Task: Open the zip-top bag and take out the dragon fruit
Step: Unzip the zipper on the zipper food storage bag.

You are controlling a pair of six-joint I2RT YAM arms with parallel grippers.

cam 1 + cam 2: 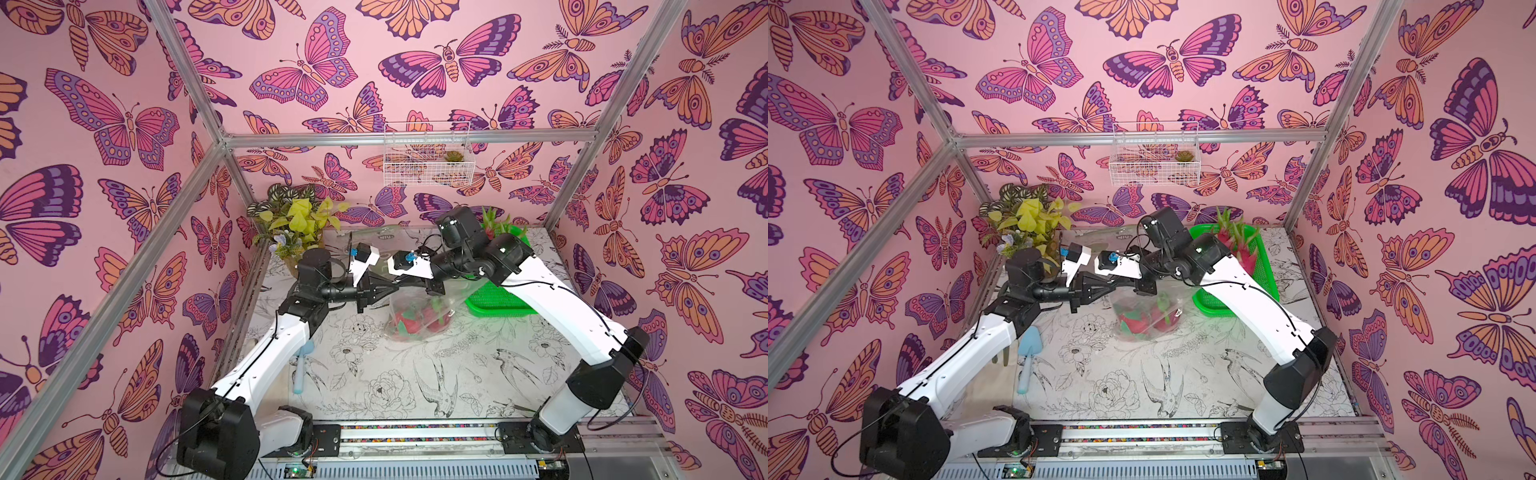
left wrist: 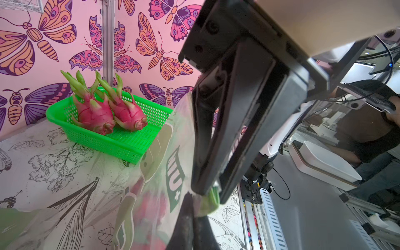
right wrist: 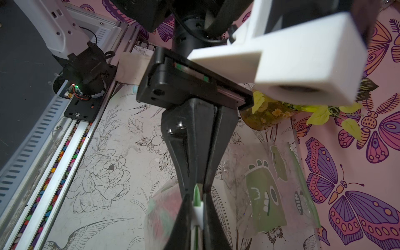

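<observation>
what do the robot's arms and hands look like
Both arms, left arm and right arm, have white curved shells between bulky black joint housings, with a thin black cable clipped along each shell. Each wrist carries a white boxy camera mount with a blue plug. The left hand and right hand are black, with two tapering wedge-shaped fingers.

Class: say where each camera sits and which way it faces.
Both top views: above the bases, looking down on the table; left arm and right arm show.
Left wrist: on its arm, facing the green basket and right gripper.
Right wrist: on its arm, facing the left gripper.
Both wrist views share the zip-top bag.
</observation>
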